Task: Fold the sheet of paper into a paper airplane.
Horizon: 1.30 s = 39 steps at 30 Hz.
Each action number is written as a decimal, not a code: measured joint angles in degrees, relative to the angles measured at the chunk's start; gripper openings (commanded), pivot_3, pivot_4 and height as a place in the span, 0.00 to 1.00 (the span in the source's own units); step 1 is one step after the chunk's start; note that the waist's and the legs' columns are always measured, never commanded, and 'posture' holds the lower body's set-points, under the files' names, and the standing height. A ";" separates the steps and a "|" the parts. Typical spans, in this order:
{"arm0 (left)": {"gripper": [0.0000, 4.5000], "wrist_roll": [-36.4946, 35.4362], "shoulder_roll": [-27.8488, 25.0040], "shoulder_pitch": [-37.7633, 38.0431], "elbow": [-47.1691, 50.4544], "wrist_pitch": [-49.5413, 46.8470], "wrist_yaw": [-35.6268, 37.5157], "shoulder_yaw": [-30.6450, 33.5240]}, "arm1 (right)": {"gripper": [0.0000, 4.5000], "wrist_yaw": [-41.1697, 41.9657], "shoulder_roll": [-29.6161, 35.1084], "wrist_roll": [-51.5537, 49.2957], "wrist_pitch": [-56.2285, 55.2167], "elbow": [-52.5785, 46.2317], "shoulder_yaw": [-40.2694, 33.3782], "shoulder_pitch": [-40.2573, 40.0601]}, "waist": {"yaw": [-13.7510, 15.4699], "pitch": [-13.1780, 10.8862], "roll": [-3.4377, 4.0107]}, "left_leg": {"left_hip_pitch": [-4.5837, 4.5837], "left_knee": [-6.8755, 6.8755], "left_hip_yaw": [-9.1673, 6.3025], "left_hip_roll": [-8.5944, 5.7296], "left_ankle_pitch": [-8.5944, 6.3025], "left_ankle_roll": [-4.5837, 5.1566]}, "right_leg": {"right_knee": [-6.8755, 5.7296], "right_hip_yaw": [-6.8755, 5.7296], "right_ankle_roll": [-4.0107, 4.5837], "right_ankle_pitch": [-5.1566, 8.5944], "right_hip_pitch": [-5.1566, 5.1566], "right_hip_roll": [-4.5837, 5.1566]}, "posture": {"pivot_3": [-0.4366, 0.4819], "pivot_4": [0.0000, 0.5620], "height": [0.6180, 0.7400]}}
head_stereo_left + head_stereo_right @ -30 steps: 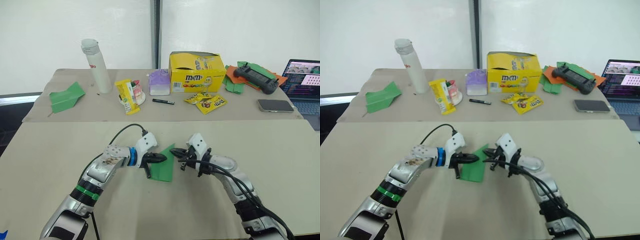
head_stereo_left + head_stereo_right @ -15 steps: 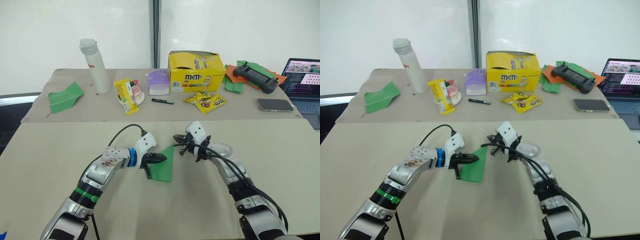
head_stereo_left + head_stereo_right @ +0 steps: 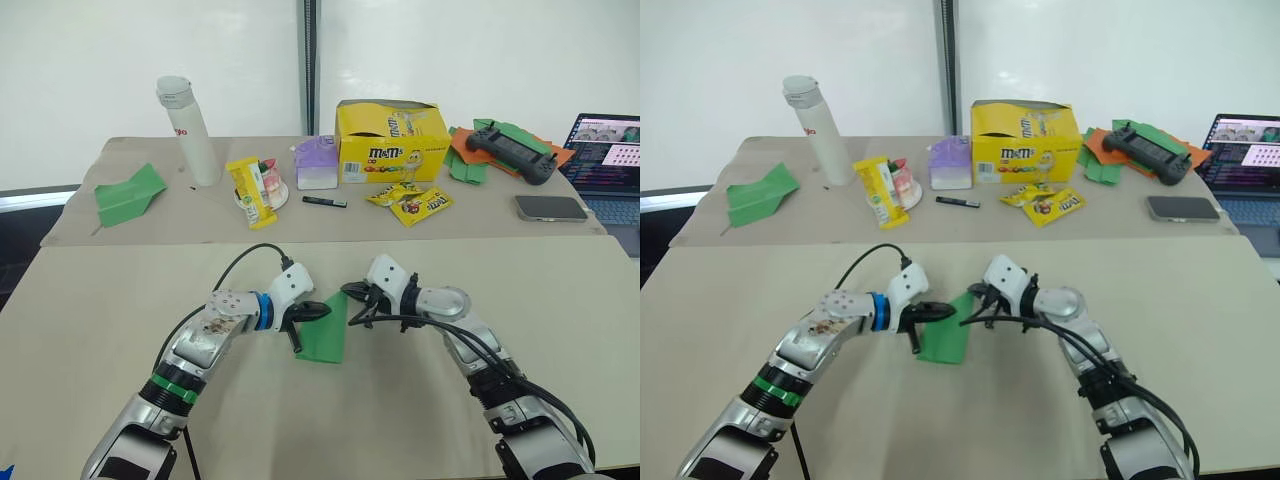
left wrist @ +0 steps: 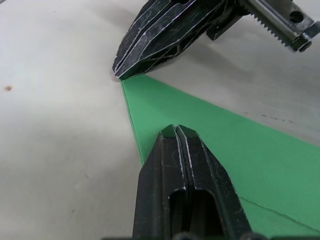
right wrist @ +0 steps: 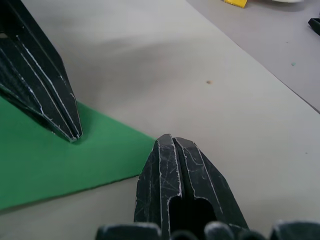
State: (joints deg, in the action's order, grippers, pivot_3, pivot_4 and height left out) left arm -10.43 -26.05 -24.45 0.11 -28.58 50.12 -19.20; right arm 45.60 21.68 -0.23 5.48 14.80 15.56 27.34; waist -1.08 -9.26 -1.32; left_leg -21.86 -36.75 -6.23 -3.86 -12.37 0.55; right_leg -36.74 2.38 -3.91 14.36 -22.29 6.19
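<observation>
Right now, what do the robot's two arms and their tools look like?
Both arms are silver metal with white wrist housings and loose black cables. The left tool and right tool each have two black tapered fingers. The left arm also carries a blue wrist ring and a green band.

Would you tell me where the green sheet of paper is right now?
In the left eye view, the sheet of paper lies as a creased wedge on the near table, between the left gripper and the right gripper, both shut at its pointed end.

The sheet of paper is bright green, folded into a flat pointed wedge, lying on the near table with its tip pointing away.
</observation>
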 measured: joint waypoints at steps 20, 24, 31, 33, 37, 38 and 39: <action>0.00 0.00 0.93 0.45 0.02 0.10 -0.63 0.34 | 0.00 5.08 0.29 -4.30 1.01 -3.04 -1.58 -3.61 | 0.17 0.00 0.01 | -0.07 0.00 -0.02 -0.02 0.00 0.00 | 0.01 -0.01 0.00 0.00 -0.04 0.01 | 0.48 0.27 1.00; 0.00 0.02 0.89 0.36 -0.23 0.10 -0.56 0.43 | 0.00 6.05 1.40 -3.26 0.85 -4.44 -0.45 -3.74 | 0.15 0.00 0.01 | -0.01 0.00 -0.01 -0.02 0.00 0.00 | 0.00 -0.01 -0.02 0.02 0.01 0.01 | 0.48 0.27 1.00; 0.00 0.02 0.91 0.09 -0.55 0.08 -0.28 0.41 | 0.00 10.10 3.97 -3.48 -1.03 -7.91 0.39 -6.86 | 0.19 0.00 0.01 | 0.00 0.00 -0.01 -0.01 0.00 0.00 | 0.02 -0.02 -0.04 0.03 0.04 0.01 | 0.48 0.27 1.00; 0.00 0.02 1.01 0.08 -0.56 0.02 -0.30 0.40 | 0.00 11.17 4.64 -3.66 -1.49 -9.27 0.60 -8.16 | 0.20 0.00 0.01 | 0.01 0.00 -0.01 0.01 0.00 0.00 | 0.03 -0.02 -0.19 0.12 0.05 0.01 | 0.48 0.27 1.00; 0.00 0.02 1.02 0.11 -0.48 -0.07 -0.33 0.40 | 0.00 12.12 5.11 -3.94 -1.75 -11.45 1.05 -10.05 | 0.24 0.00 0.01 | 0.01 0.00 -0.02 0.03 0.00 0.00 | 0.03 -0.02 -0.36 0.22 0.05 0.01 | 0.48 0.27 1.00; 0.00 0.02 1.01 0.14 -0.44 -0.09 -0.33 0.41 | 0.00 12.35 5.18 -3.95 -1.76 -12.14 1.36 -10.53 | 0.25 0.00 0.01 | 0.01 0.00 -0.02 0.03 -0.01 0.00 | 0.03 -0.02 -0.36 0.22 0.05 0.01 | 0.48 0.27 1.00; 0.00 0.02 1.01 0.16 -0.43 -0.13 -0.35 0.43 | 0.00 12.57 5.36 -3.93 -1.76 -12.73 1.72 -10.81 | 0.25 0.00 0.01 | 0.01 0.00 -0.02 0.02 -0.01 0.00 | 0.03 -0.01 -0.37 0.22 0.05 0.01 | 0.48 0.27 1.00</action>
State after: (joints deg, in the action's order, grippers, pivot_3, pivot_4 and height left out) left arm -10.41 -25.03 -24.30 -0.32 -28.71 49.76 -18.77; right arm 58.17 27.04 -4.17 3.72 2.07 17.28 16.53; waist -0.83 -9.26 -1.31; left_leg -21.85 -36.75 -6.25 -3.84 -12.37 0.55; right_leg -36.72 2.36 -4.28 14.58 -22.24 6.20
